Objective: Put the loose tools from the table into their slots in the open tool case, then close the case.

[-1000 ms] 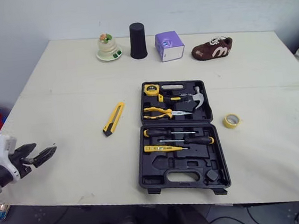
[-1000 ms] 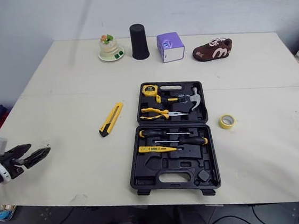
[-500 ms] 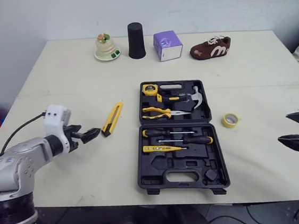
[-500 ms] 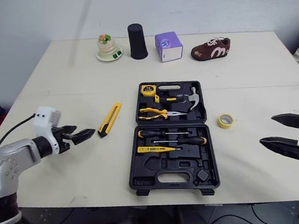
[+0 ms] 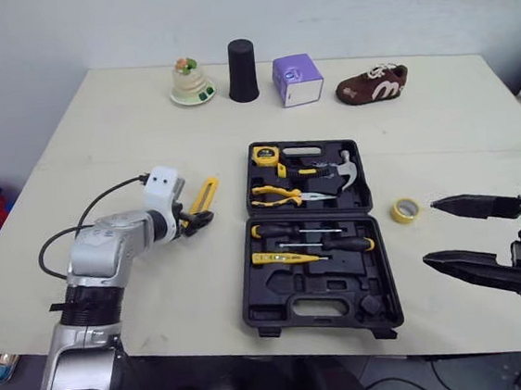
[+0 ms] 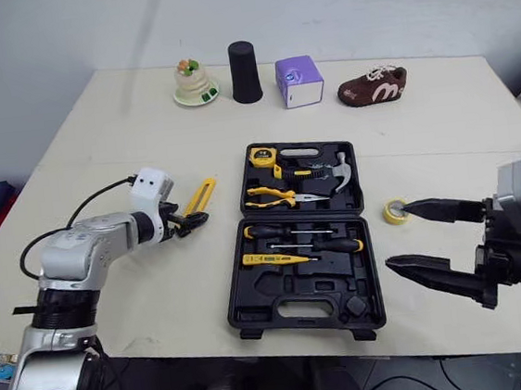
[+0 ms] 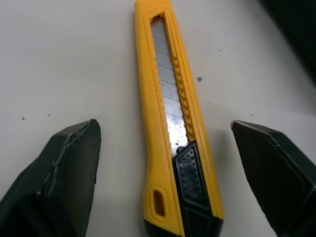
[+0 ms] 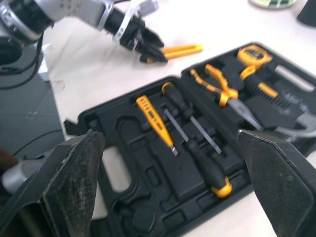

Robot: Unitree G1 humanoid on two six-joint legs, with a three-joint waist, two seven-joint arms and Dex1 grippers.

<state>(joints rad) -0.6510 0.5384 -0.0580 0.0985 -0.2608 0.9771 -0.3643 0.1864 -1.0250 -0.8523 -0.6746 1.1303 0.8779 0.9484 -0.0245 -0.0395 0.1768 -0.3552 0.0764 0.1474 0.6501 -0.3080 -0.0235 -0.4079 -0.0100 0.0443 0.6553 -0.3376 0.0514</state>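
Since half a second ago the left gripper [image 5: 200, 220] has been swinging in across the pale table [image 5: 125, 144] and is now hanging low over the slim yellow utility knife [image 7: 173, 123], its black fingers spread on either side without touching it, while the knife is lying flat just left of the open black plastic tool case [image 5: 289, 290]. The right gripper [image 6: 397, 235], also spread wide and holding nothing, is reaching in just beside the small yellow tape roll [image 5: 404, 210]. If the left fingers are closing unevenly, one is likely to be shoving or spinning the thin knife rather than pinching it.

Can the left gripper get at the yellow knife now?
Probably yes: the left gripper is open, one finger each side of the utility knife, which lies flat on the table.
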